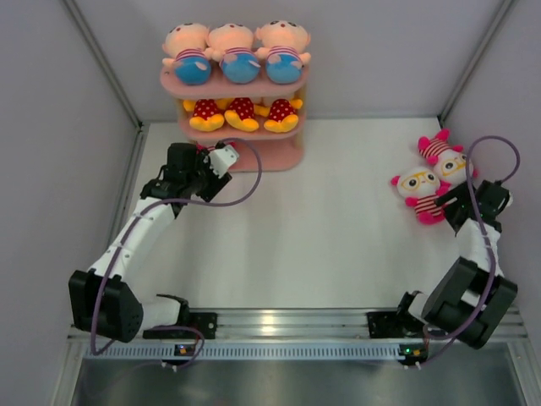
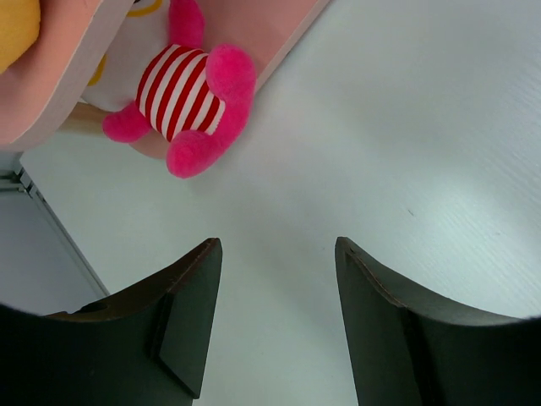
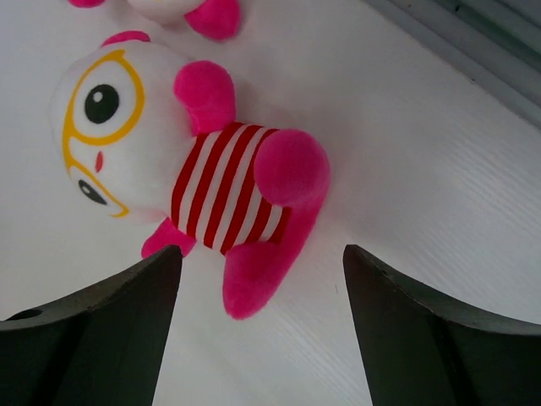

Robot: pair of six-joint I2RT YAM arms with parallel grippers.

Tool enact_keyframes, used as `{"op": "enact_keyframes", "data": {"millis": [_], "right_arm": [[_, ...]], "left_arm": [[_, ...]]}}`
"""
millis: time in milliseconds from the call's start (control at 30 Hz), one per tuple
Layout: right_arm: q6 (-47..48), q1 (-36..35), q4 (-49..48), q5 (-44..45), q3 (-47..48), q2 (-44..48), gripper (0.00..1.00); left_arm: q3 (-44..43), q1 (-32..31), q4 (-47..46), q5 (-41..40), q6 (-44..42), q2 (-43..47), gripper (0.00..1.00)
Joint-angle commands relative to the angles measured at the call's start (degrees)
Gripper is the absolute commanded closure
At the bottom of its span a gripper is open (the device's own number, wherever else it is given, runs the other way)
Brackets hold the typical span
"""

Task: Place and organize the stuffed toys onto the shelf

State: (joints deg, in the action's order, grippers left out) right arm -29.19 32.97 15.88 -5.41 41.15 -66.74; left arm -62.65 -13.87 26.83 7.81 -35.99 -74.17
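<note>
Right gripper: fingers spread wide, nothing between them. It hangs low over the near white-faced toy, which lies on its back on the table just ahead of the fingertips. A second white-faced toy lies touching the first, on its far side.

Left gripper: fingers apart, holding nothing, positioned at the foot of the shelf.

Shelf contents, bottom to top:
- Bottom board: one pink-striped toy, its legs overhanging the front edge.
- Middle board: three yellow-orange toys with red dotted bodies, side by side.
- Top board: three peach-headed dolls in blue pants, side by side and touching.

The table is white and matte. A metal rail at its near edge carries both arm bases. Plain grey wall panels enclose the far and lateral sides.
</note>
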Motion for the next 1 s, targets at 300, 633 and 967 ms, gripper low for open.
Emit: {"op": "enact_keyframes", "data": {"millis": [300, 633, 967], "right_arm": [[2.6, -2.5, -14.8, -10.6, 4.2, -17.9, 0.65], [-17.3, -21.6, -13.8, -5.0, -0.2, -0.2, 1.00], [-43.9, -63.7, -20.0, 24.5, 0.7, 3.6, 1.00]], "left_arm": [[2.7, -1.3, 5.3, 1.6, 2.8, 8.8, 0.38], [-1.4, -3.2, 10.2, 11.5, 3.7, 7.6, 0.38], [-11.0, -10.4, 14.4, 22.9, 7.7, 2.0, 0.24]]}}
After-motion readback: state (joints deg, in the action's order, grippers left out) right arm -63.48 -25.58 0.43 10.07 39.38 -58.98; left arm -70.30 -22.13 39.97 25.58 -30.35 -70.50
